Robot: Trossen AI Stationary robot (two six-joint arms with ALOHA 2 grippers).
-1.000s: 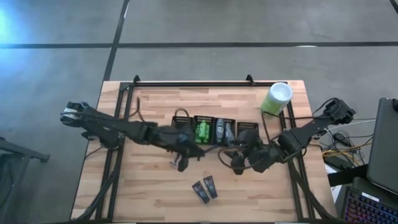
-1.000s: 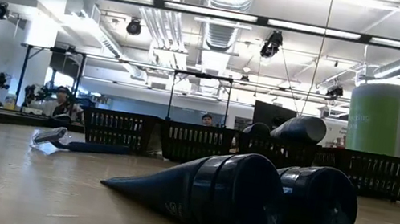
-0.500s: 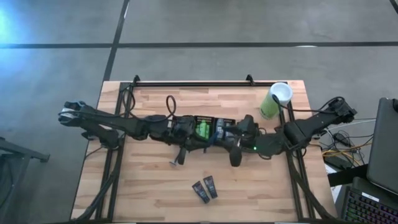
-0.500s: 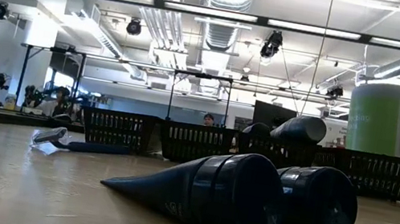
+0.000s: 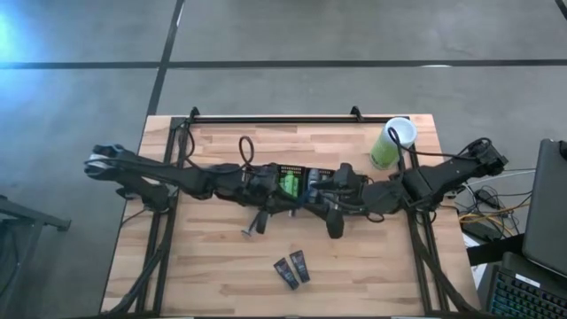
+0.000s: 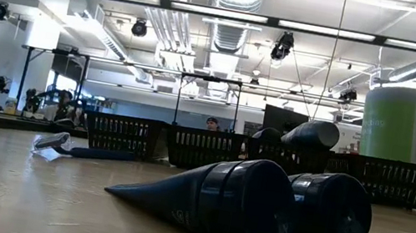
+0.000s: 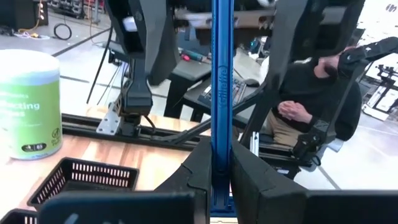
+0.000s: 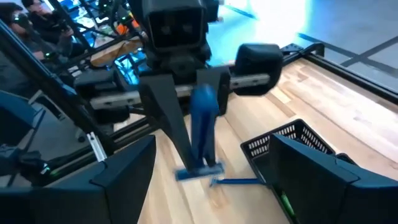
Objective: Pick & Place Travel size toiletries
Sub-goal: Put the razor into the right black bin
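Left tool (image 7: 216,180) pinches blue razor (image 7: 222,93), per wrist cam; overhead hides it. Right tool (image 8: 211,186) spread.

Surface (image 5: 221,266): pale wood planks, black frame rails. Baskets (image 6: 207,148): black mesh. Canister (image 6: 394,122): light green, white lid. Two tubes (image 5: 291,268): dark navy. Packet (image 5: 288,185): bright green. Razor (image 7: 221,93): blue handle. Arms: black. Floor: grey.
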